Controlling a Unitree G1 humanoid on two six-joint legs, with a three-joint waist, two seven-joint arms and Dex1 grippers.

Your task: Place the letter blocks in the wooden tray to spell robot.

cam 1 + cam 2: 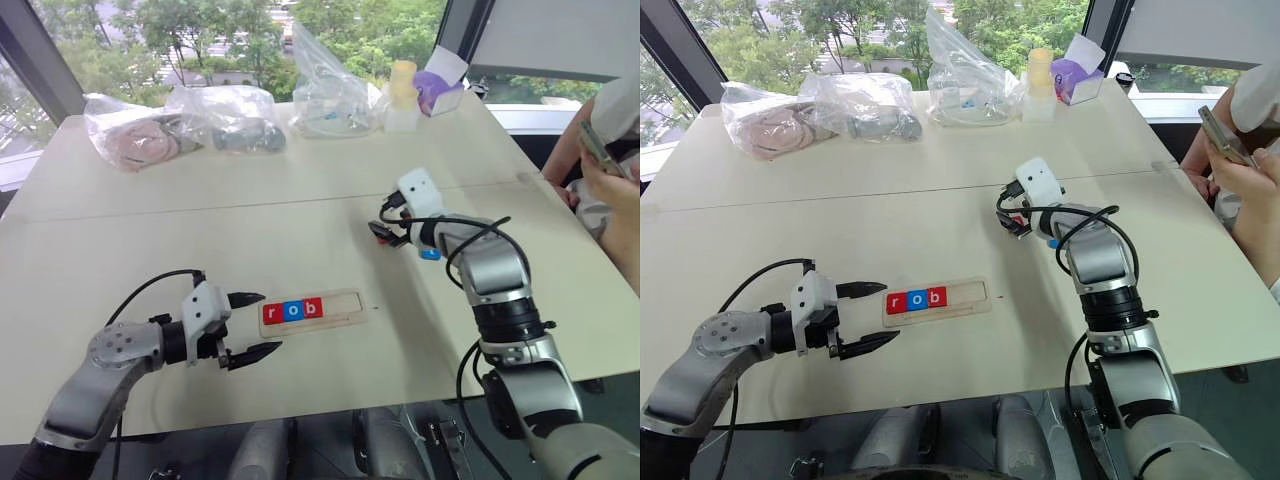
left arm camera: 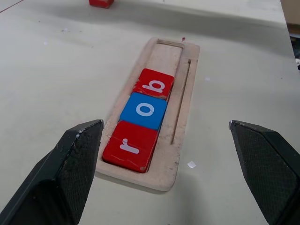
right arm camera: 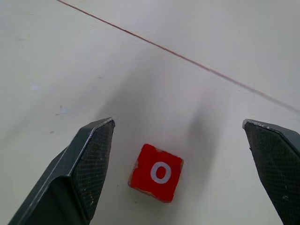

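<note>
Between the spread fingers of the right tool (image 3: 178, 140) lies a red "o" block (image 3: 156, 172) on the tabletop (image 1: 200, 220) — ungripped; left tool (image 1: 255, 325) gapes empty beside the wooden tray (image 1: 340, 312).

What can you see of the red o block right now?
The red o block is a small flat square tile with a white lowercase o on top and slightly worn edges. It lies flat on the table, loose, between the open right gripper's fingers, touching neither, well away from the tray.
</note>
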